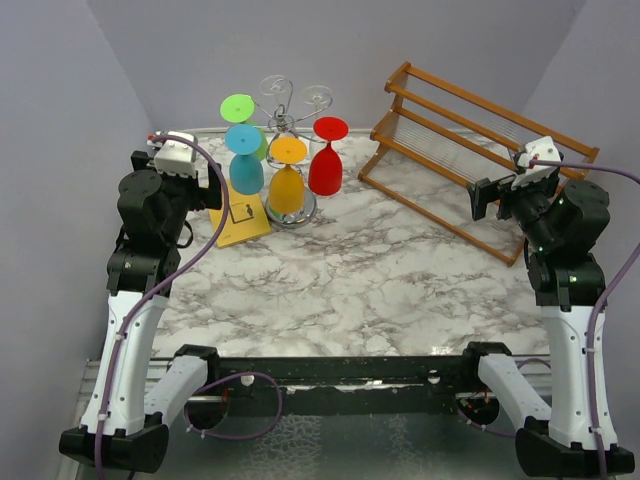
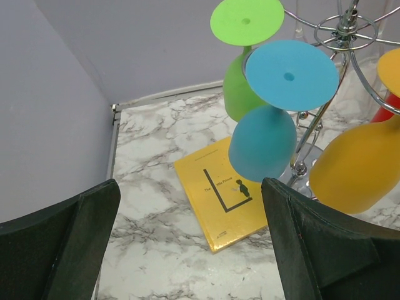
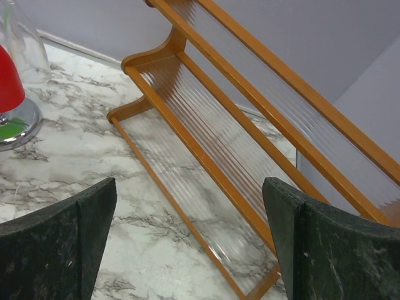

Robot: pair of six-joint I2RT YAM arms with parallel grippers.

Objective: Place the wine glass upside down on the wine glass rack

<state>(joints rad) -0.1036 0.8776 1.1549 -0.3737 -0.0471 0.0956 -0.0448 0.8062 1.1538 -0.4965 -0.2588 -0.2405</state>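
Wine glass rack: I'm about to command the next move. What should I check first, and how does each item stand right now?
1. Left gripper open and empty: ok.
2. Right gripper open and empty: ok.
3. Wine glass rack upright on the table: ok.
4. A loose glass to pick up: not ok. The green glass, blue glass, orange glass and red glass already hang base-up, and none stands free in view.
5. A free arm on the rack: cannot tell, since the curled wires are crowded.
6. Left approach: ok. The yellow book lies flat by the rack's foot.
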